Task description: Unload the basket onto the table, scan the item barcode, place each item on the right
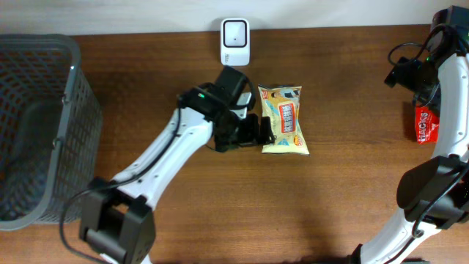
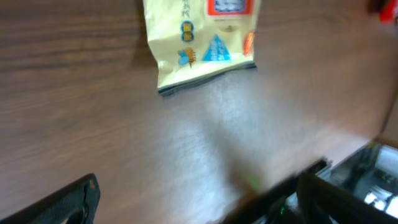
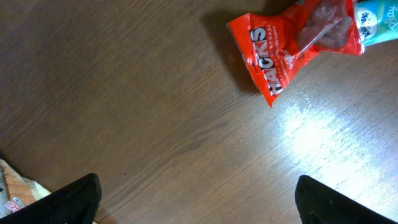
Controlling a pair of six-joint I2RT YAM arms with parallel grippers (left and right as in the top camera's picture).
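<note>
Left gripper point(image 1: 261, 133): fingers apart, empty, just beside the yellow printed snack packet point(image 1: 284, 119), which lies flat. Barcode unreadable. White boxy scanner point(image 1: 235, 32) near packet. Right gripper point(image 3: 199, 200): spread, empty, well apart. Red foil packet point(image 3: 292, 40) partly cropped.

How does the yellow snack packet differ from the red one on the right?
The yellow plastic snack packet is pale with blue and red print; the red plastic snack packet is bright red with white lettering. The yellow one lies mid-table, near the white scanner and the open left gripper; the red one sits far right, partly hidden by the right arm from overhead. Both lie flat on the wooden table, unheld.
</note>
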